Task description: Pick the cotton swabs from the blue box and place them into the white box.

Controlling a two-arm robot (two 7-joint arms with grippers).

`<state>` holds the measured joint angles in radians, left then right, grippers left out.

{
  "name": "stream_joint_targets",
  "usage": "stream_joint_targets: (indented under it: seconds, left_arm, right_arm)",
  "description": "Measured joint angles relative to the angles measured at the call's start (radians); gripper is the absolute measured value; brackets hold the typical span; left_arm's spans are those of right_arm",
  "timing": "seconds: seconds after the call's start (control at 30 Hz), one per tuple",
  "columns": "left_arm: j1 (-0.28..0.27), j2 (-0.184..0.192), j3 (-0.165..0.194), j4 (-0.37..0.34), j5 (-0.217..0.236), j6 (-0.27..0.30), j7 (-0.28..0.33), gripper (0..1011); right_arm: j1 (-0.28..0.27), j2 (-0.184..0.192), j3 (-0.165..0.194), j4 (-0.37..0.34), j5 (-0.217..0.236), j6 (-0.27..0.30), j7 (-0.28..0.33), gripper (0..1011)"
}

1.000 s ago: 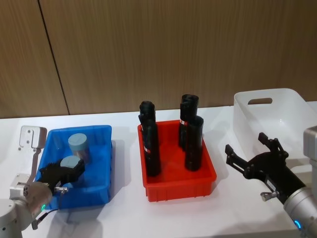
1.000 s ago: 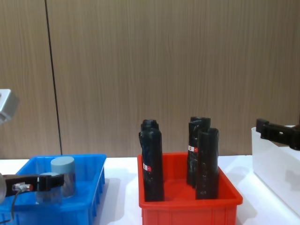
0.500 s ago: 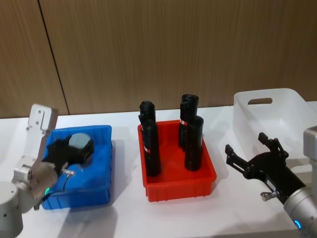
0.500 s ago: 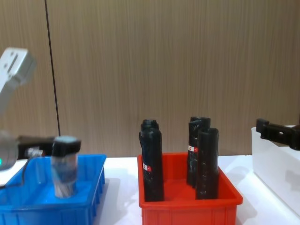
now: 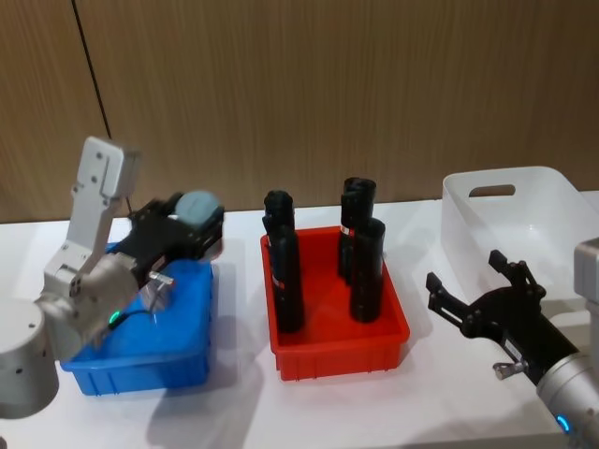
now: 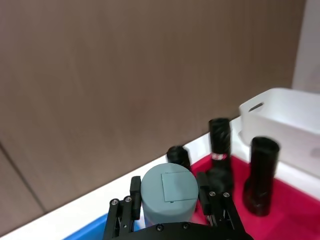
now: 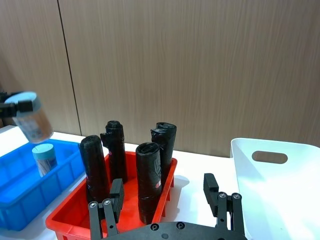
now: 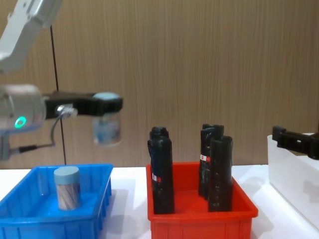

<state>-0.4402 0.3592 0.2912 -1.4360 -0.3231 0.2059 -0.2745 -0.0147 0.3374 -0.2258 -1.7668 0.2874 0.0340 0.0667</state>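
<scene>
I see a flat white table [image 5: 374, 407] carrying three bins in a row. A shallow bright blue ribbed plastic bin [image 5: 140, 372] sits at the left. A shallow red plastic bin [image 5: 342, 355] is in the middle, just beside it. A taller translucent white plastic bin [image 5: 468, 229] is at the right, set farther back.

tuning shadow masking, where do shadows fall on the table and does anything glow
Head view: soft grey shadows on the table before the blue box and red bin; the right gripper hangs open. Chest view: a green light glows behind the left gripper, which holds a cotton swab jar aloft.
</scene>
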Motion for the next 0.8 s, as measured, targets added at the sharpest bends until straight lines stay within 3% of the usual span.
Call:
stream_joint_targets:
  seconds: [0.47,0.8]
  left_arm:
    - [-0.044,-0.03,0.016,-0.035,-0.055,0.01,-0.157,660]
    - [-0.096,-0.057,0.028,0.004,-0.093,0.054,-0.286,660]
  right_arm:
    - [0.0,0.0,0.0,0.0,0.0,0.0,0.0,1002]
    - [0.0,0.0,0.0,0.0,0.0,0.0,0.0,1002]
